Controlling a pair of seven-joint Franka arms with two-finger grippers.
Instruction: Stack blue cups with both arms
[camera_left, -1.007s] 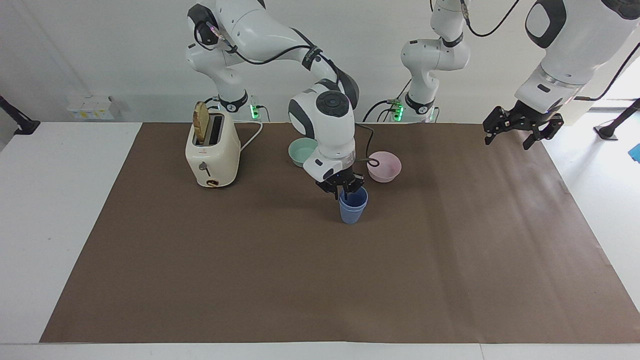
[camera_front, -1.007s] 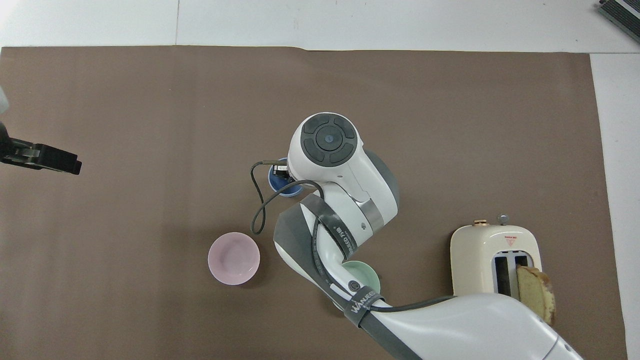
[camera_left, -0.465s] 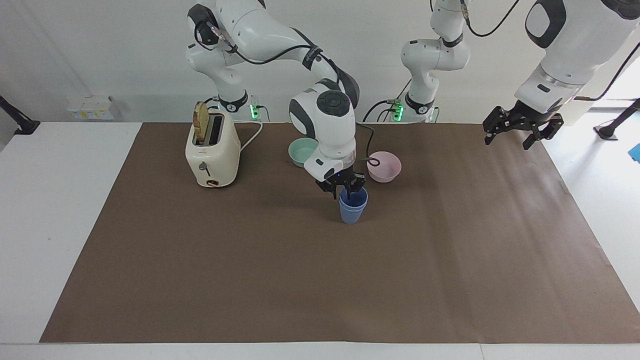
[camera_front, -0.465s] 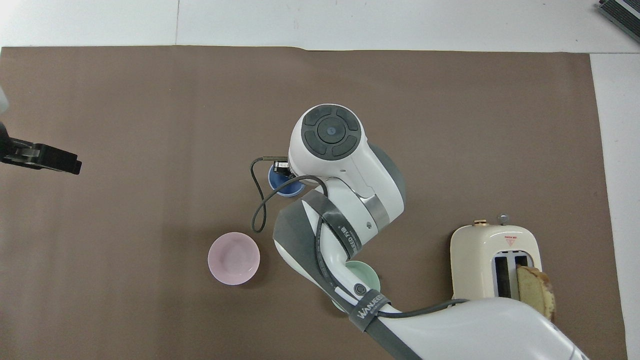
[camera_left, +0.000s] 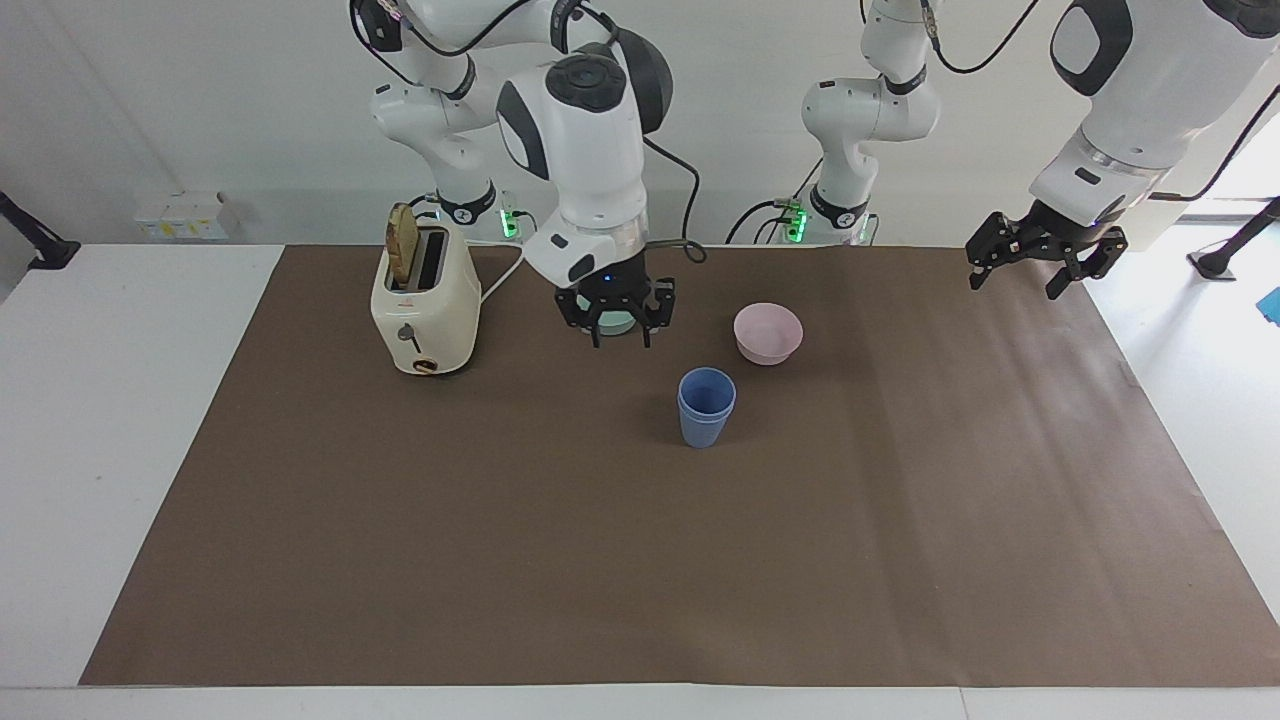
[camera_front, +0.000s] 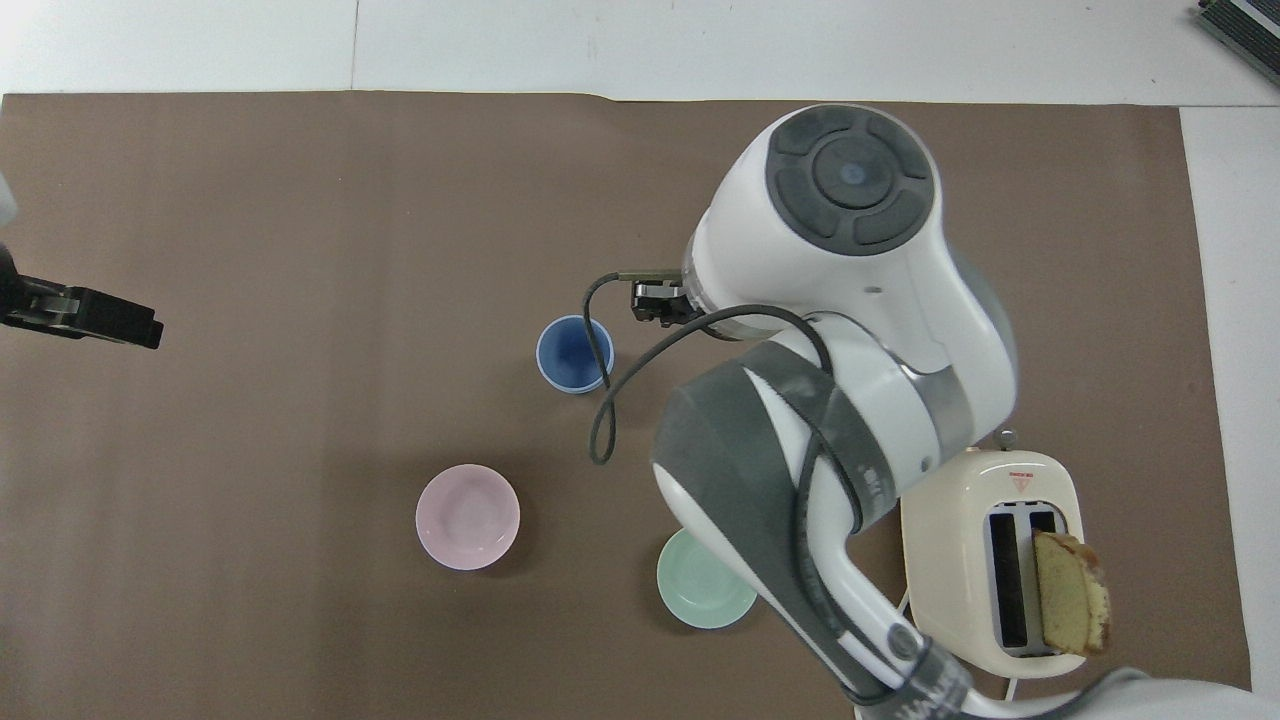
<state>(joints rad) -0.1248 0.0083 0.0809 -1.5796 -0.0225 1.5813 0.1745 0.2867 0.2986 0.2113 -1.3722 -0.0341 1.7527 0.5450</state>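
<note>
Two blue cups (camera_left: 706, 406) nested upright, right end effector (camera_left: 616, 318) spread empty hiding mint bowl (camera_front: 705, 592), left end effector (camera_left: 1045, 255) wide, waiting.

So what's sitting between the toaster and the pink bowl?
The mint-green bowl, seen clearly in the overhead view; in the facing view the right tool hangs in front of it.

Nested blue cups (camera_left: 706, 407) upright on the brown mat (camera_left: 500, 560), right pincer (camera_left: 617, 320) empty, raised beside them.

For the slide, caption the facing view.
Blue cups stacked; right gripper open beside them, left gripper waiting aside.
</note>
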